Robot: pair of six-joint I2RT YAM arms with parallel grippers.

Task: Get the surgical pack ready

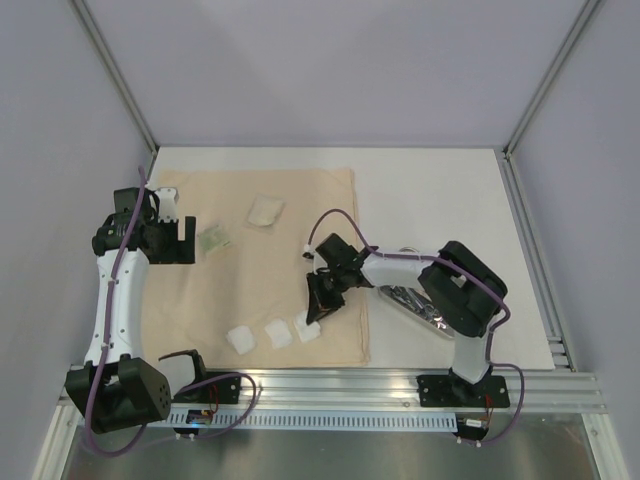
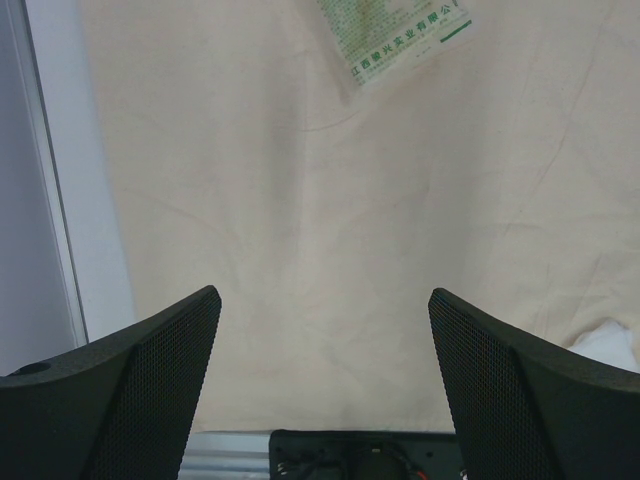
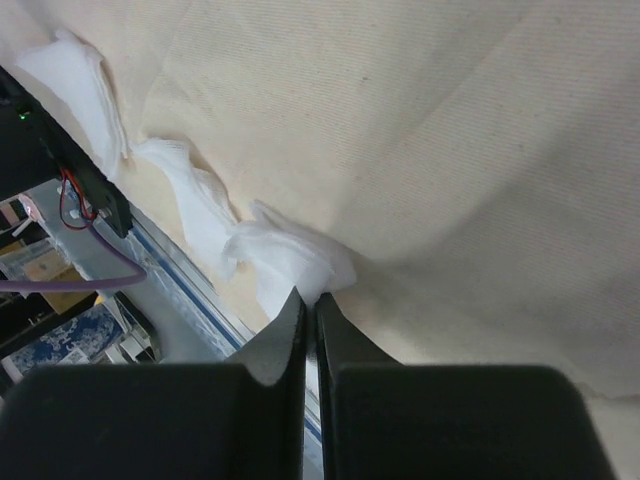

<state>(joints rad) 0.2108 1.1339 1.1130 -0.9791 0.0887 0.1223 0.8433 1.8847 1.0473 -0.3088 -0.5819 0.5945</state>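
Operator: Where am I on the right?
Spotter: Your right gripper (image 3: 308, 297) is at the lower middle of the top view, over the lower right part of the beige cloth (image 1: 270, 290), which is spread flat across the left half of the table (image 1: 450, 200). Its jaws are pressed together, and in your wrist view their tips touch the edge of the nearest gauze square (image 3: 285, 255). That gauze is pinched between them.
Operator: And the other gauze?
Spotter: The middle gauze square (image 1: 277, 332) and the left gauze square (image 1: 240, 338) lie in a row with it along the cloth's bottom edge, both left of your fingers and apart from them.
Operator: My left side?
Spotter: Your left gripper (image 2: 322, 300) hangs over the cloth's left edge, jaws spread wide with bare cloth showing between them. A printed packet (image 2: 395, 40) lies just beyond it, at the top of your left wrist view. A white packet (image 1: 265, 211) lies further up and right on the cloth.
Operator: The metal things?
Spotter: Some shiny metal pieces (image 1: 412, 300) lie on the table right of the cloth, partly under your right arm (image 1: 460, 290). I cannot sort tray from tools.
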